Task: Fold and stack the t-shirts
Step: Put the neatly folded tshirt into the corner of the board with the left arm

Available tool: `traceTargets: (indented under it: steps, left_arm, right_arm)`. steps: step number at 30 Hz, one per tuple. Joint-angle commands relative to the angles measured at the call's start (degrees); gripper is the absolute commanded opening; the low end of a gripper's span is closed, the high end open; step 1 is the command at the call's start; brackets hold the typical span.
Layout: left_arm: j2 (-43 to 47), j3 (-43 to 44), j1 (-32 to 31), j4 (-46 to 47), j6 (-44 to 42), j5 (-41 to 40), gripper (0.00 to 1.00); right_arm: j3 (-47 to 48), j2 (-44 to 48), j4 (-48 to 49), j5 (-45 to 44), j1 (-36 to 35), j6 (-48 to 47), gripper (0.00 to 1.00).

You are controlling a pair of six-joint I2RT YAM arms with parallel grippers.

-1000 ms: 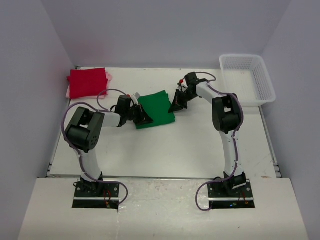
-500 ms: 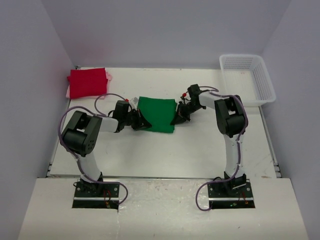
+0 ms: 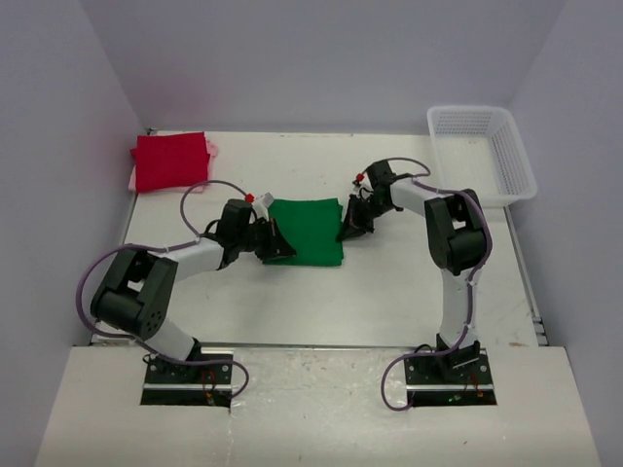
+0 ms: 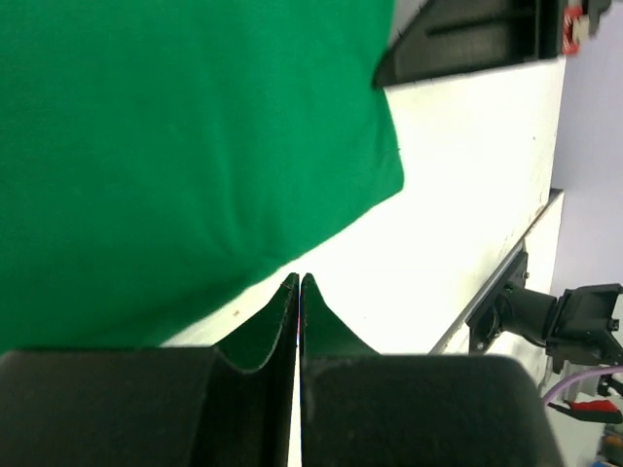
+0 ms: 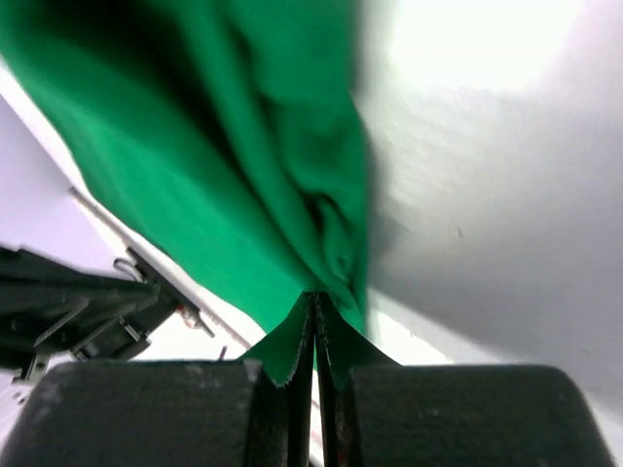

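Note:
The bright green t-shirt [image 3: 310,230] lies folded flat mid-table. My left gripper [image 3: 289,254] is at its near-left edge. In the left wrist view its jaws [image 4: 299,279] are shut, tips over bare table just off the green cloth [image 4: 185,146]. My right gripper [image 3: 344,235] is at the shirt's right edge. In the right wrist view it [image 5: 313,295] is shut on a bunched fold of the green cloth [image 5: 243,165]. The red t-shirt [image 3: 170,161] lies folded at the far left on the pale pink one [image 3: 213,148], of which only an edge shows.
A white mesh basket [image 3: 526,177] stands at the far right corner. Grey walls close the table at the left, back and right. Both arms' cables loop over the table beside the shirt.
The green shirt, tilted and farther back a second ago, now lies square and nearer. Both grippers moved toward the near side with it. The left arm's elbow swung down and left.

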State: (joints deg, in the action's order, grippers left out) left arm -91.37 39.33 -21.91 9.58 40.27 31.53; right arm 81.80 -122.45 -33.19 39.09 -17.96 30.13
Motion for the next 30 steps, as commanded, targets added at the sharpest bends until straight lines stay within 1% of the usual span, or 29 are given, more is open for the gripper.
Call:
traceTargets:
  steps: [1,2,3,4,5,6,7,8,9,10,11,12,13,16,17,19,22,26,30]
  left_arm:
    - [5.1,2.8,-0.6,-3.7,-2.0,-1.5,0.00]
    - [5.9,3.9,-0.8,-5.0,-2.2,-2.6,0.00]
    - [7.7,4.7,-0.8,-6.3,-3.0,-3.5,0.00]
    - [8.5,5.5,-0.8,-9.4,-3.5,-6.5,0.01]
    - [9.0,8.1,-0.8,-13.4,-4.7,-9.8,0.36]
    - [9.4,10.0,-0.8,-17.4,-4.9,-14.0,0.58]
    - [8.9,11.7,-0.8,-23.6,-5.4,-21.2,0.67]
    - [8.3,15.5,-0.4,-25.6,-7.0,-23.2,0.89]
    - [6.2,17.2,0.0,-27.2,-7.8,-24.1,0.99]
    - [4.7,18.8,0.6,-30.4,-8.3,-23.7,1.00]
    - [3.4,21.8,2.5,-31.0,-9.1,-22.3,1.00]
    - [0.7,22.8,3.4,-31.0,-9.5,-20.7,1.00]
    - [-0.8,25.2,4.3,-32.7,-9.8,-19.0,1.00]
    - [-5.0,27.9,6.9,-33.7,-12.1,-17.7,1.00]
    - [-6.0,28.2,7.3,-33.8,-13.4,-17.8,0.94]
    - [-8.6,26.5,9.2,-33.1,-14.5,-16.0,0.88]
    - [-9.7,21.9,10.7,-29.2,-14.3,-13.0,0.88]
    - [-12.6,20.9,10.7,-28.3,-15.0,-11.3,0.88]
    - [-13.8,20.0,10.7,-27.6,-14.9,-9.3,0.88]
  right_arm:
    - [5.3,0.8,-0.9,-3.1,0.1,-4.0,0.00]
    - [4.9,1.7,-0.5,-2.7,-0.1,-4.3,0.00]
    - [4.1,4.7,-0.1,-2.6,-0.6,-4.6,0.00]
    - [2.2,6.5,0.7,-2.7,-0.9,-5.3,0.00]
    - [1.4,8.4,0.8,-3.1,-1.3,-5.6,0.00]
    - [0.3,12.5,0.7,-4.4,-2.2,-6.2,0.01]
    - [-0.8,14.5,0.0,-4.8,-2.8,-6.7,0.05]
    - [-0.9,16.4,-1.3,-5.5,-3.3,-7.1,0.17]
    - [-1.2,20.8,-2.2,-7.0,-4.4,-7.4,0.27]
    - [-2.2,23.3,-3.3,-7.5,-4.9,-8.0,0.38]
    - [-2.8,25.7,-3.9,-8.8,-5.4,-8.2,0.51]
    - [-3.3,28.1,-4.4,-10.2,-6.2,-8.2,0.57]
    - [-4.1,32.2,-5.6,-11.7,-6.2,-8.1,0.60]
    - [-4.5,38.2,-8.9,-13.7,-6.3,-8.2,0.60]
    - [-4.8,39.7,-9.5,-14.2,-6.2,-8.2,0.60]
    - [-6.6,44.5,-9.5,-14.8,-6.2,-8.1,0.60]
    - [-8.8,48.4,-8.7,-15.0,-6.2,-8.4,0.60]
    - [-10.3,52.0,-9.4,-15.9,-6.1,-9.5,0.60]
    - [-13.9,55.5,-7.1,-14.6,-6.1,-7.9,0.59]
